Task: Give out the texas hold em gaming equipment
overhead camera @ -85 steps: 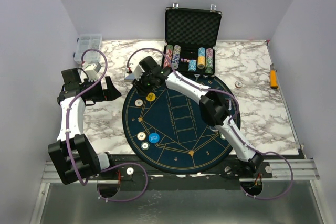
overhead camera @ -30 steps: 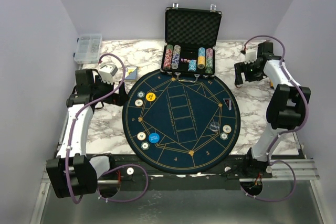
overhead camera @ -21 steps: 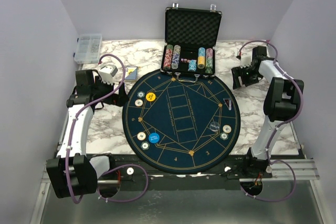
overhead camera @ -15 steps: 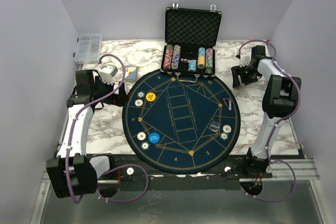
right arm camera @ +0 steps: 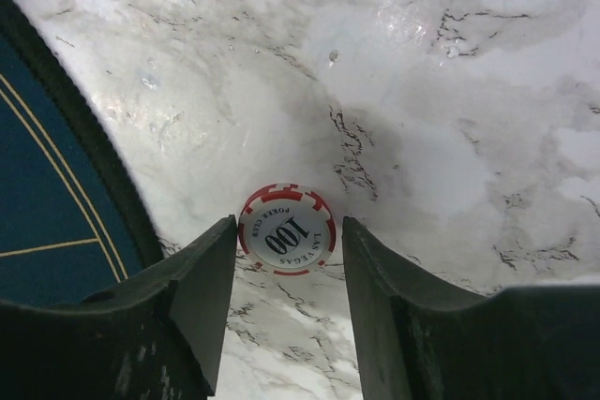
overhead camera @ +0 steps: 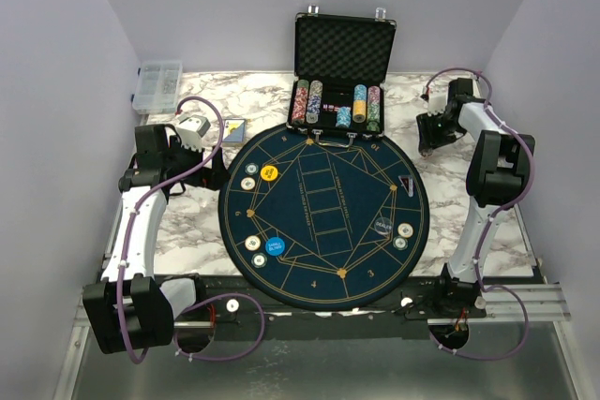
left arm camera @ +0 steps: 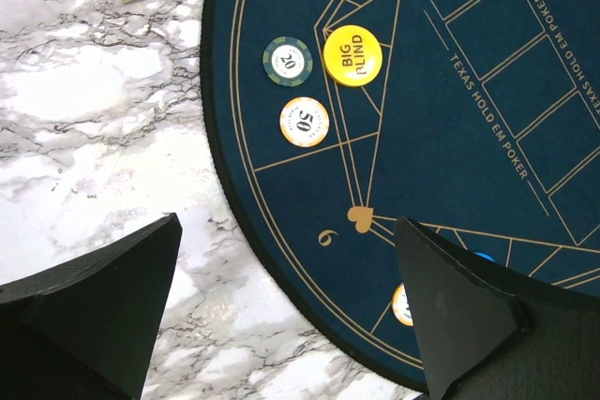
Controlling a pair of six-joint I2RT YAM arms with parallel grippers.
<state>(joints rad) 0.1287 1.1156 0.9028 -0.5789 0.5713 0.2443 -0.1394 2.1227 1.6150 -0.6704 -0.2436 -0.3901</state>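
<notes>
- Right gripper [right arm camera: 286,231]: a few seconds ago it was over the upper left rim of the mat [overhead camera: 323,213]. It has since swung to the upper right of the top view and dropped onto bare marble table [overhead camera: 469,203] just off the mat's right edge.
- Its jaws have narrowed over the last second and are now partway closed. They flank a red-and-white 100 chip [right arm camera: 287,243] lying flat, centre of the wrist view. The left finger looks to be at the chip's rim, with a sliver of marble showing on the other side. Not clamped yet, by my reading.
- The chip is hidden under the gripper in the top view.
- Left gripper [left arm camera: 288,231]: unmoved over the last second, spread fully wide, empty, hanging over the mat's left edge.
- Below it, upper centre of the left wrist view: yellow big blind disc [left arm camera: 352,54], 20 chip [left arm camera: 286,61] and 50 chip [left arm camera: 305,122], all on the mat.
- Meaning: a stray chip is being picked up. Placement on the mat likely follows.
</notes>
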